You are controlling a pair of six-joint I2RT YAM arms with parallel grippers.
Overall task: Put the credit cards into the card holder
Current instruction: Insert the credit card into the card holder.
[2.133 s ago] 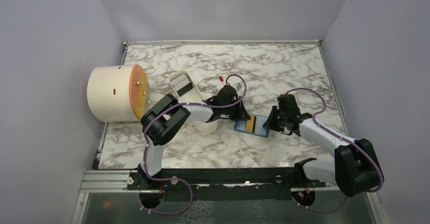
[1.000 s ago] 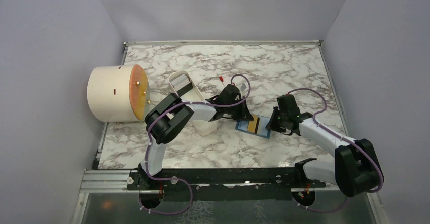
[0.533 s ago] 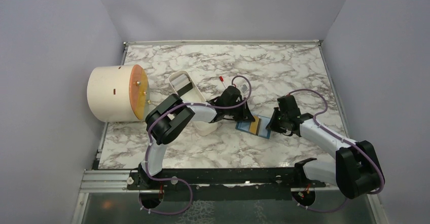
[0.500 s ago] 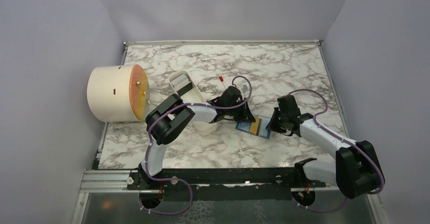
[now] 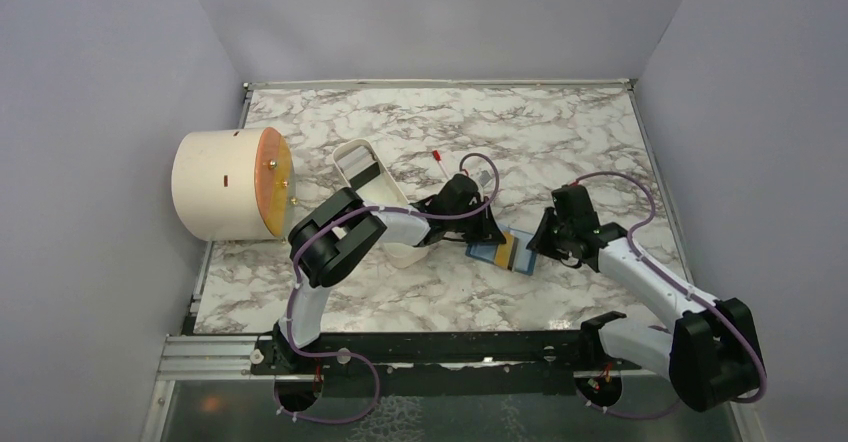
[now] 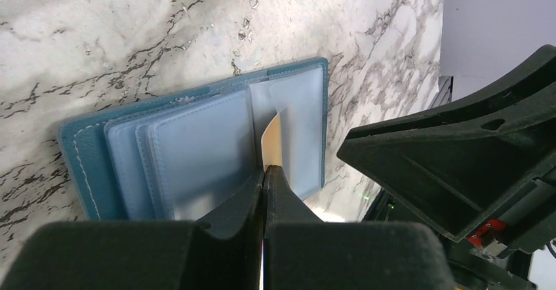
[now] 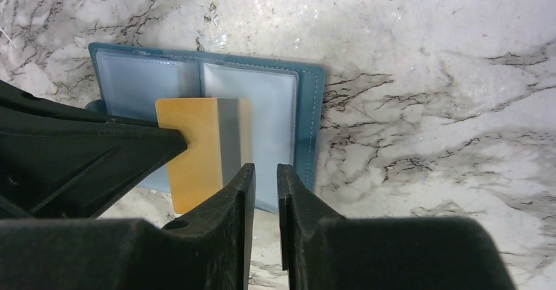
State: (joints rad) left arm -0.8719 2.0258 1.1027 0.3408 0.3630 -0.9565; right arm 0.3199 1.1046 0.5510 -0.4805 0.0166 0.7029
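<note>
Over the open card holder [image 7: 265, 106], flat on the marble table [image 5: 560, 132], the yellow-orange card [image 7: 197, 152] is pinched in the closed left gripper [image 6: 263, 172], its grey-banded edge turned toward the holder's panel nearest the right gripper [image 7: 265, 172], which is held barely parted and seemingly empty beside it.

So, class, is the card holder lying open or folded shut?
Open: the card holder lies spread flat on the table, clear pocket panels up; the left gripper holds the yellow card over it.
</note>
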